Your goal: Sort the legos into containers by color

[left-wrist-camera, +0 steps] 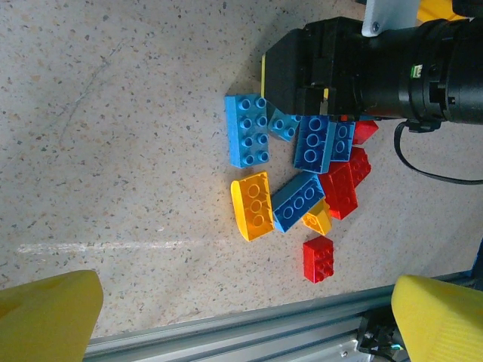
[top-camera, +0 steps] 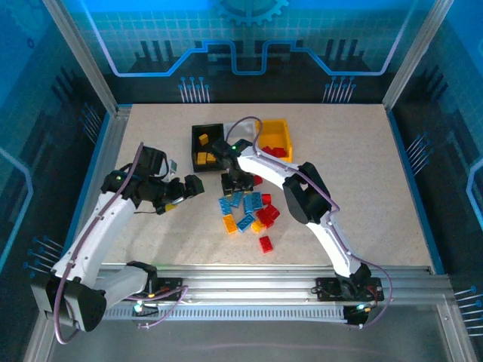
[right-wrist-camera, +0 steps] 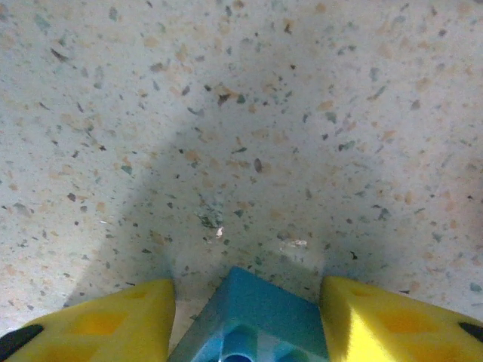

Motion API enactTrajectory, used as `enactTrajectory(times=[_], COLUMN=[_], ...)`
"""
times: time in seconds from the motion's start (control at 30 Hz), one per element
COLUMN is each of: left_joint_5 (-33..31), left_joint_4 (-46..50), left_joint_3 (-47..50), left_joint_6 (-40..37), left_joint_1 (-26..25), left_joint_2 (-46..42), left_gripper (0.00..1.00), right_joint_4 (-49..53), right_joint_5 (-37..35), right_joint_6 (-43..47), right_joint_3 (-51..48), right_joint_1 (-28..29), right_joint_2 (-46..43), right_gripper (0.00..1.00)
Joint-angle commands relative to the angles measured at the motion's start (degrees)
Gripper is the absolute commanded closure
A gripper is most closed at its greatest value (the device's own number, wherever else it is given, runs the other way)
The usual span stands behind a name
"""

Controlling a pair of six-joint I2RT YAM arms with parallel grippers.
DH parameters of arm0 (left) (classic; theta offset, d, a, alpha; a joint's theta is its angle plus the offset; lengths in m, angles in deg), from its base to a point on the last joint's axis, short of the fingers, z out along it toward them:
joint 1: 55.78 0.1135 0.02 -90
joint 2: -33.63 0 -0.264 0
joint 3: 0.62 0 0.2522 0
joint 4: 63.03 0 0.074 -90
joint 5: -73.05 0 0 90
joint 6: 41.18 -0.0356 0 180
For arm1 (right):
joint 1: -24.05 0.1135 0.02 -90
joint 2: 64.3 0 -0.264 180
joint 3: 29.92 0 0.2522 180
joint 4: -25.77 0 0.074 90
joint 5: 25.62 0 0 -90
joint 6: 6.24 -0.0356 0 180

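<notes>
Though a few yellow bricks (top-camera: 202, 157) lie in the black bin (top-camera: 195, 130) and red ones (top-camera: 273, 151) in the yellow bin (top-camera: 281, 124), most legos (top-camera: 247, 213) sit piled at the bins' 6 o'clock, so sorting looks under halfway. The right gripper (top-camera: 237, 183) straddles a blue brick (right-wrist-camera: 253, 317). The left gripper (top-camera: 189, 187), at the pile's 9 o'clock, gapes wide and empty.

My left arm (top-camera: 98, 226) leans up from its base and bends at the elbow, so the wrist points to the right. The left gripper (left-wrist-camera: 241, 309) hangs above the table with its two yellow fingers (left-wrist-camera: 45, 313) spread wide apart. My right arm (top-camera: 324, 219) reaches forward and to the left. The right gripper (top-camera: 238, 181) points down, low by the table. Its yellow fingers (right-wrist-camera: 392, 317) sit on each side of a blue lego (right-wrist-camera: 253, 313). I can't tell if they squeeze it.
</notes>
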Motion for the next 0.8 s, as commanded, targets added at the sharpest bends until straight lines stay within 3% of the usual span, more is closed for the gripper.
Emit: enactTrajectory(times=[0.0,0.43,0.77], left_joint_5=[1.8,0.1,0.7], left_joint_4=[0.9,3.7,2.9], left_joint_3=[0.2,3.5,4.5], left_joint_6=[-0.8,-1.4,-1.1], left_joint_1=[0.0,0.1,0.1], left_joint_2=[-1.9,-7.2,-7.8], left_gripper=[0.01,0.01,0.01], right_joint_4=[5.3,5.6,2.8], right_joint_5=[3.4,4.2,2.4], right_joint_6=[-2.6,2.3,2.5], right_joint_3=[-2.1,13.3,-0.2], right_joint_1=[2.7,3.5,3.4], right_joint_2=[-0.1,5.2,-2.0], right_gripper=[0.48,0.49,0.48])
